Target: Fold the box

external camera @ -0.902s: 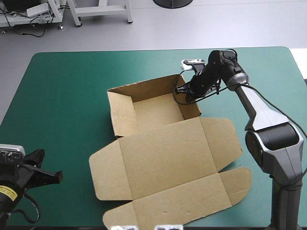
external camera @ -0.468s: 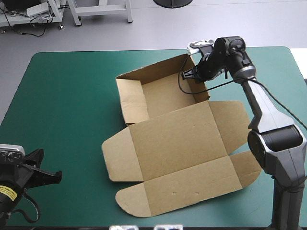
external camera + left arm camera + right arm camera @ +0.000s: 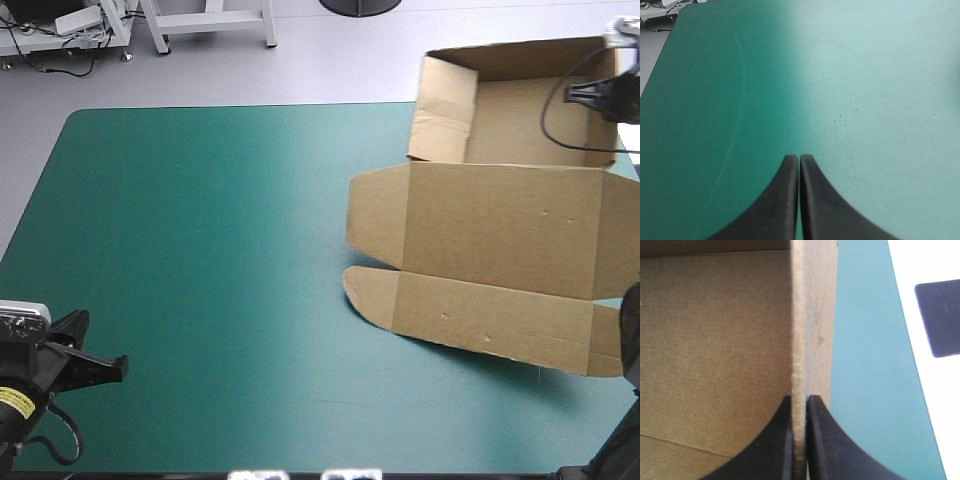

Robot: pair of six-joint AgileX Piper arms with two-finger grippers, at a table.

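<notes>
The brown box (image 3: 500,230) is held in the air over the table's far right as an open tray with its lid flat toward the near side, the tray part reaching past the far edge. My right gripper (image 3: 600,93) sits at the tray's right wall at the picture's right border. In the right wrist view the right gripper (image 3: 799,407) is shut on the box, the wall's edge (image 3: 798,315) pinched between the black fingers. My left gripper (image 3: 100,368) rests at the near left corner, far from the box; the left gripper (image 3: 799,162) is shut, with only teal-green cover ahead.
Most of the teal-green cover (image 3: 220,260) is bare to the left of the box. The table's right edge (image 3: 900,340) runs close beside the held wall, with pale floor beyond it.
The right gripper has lifted the box and carried it to the right; the tray now overhangs the far right corner. The left arm has not moved.
</notes>
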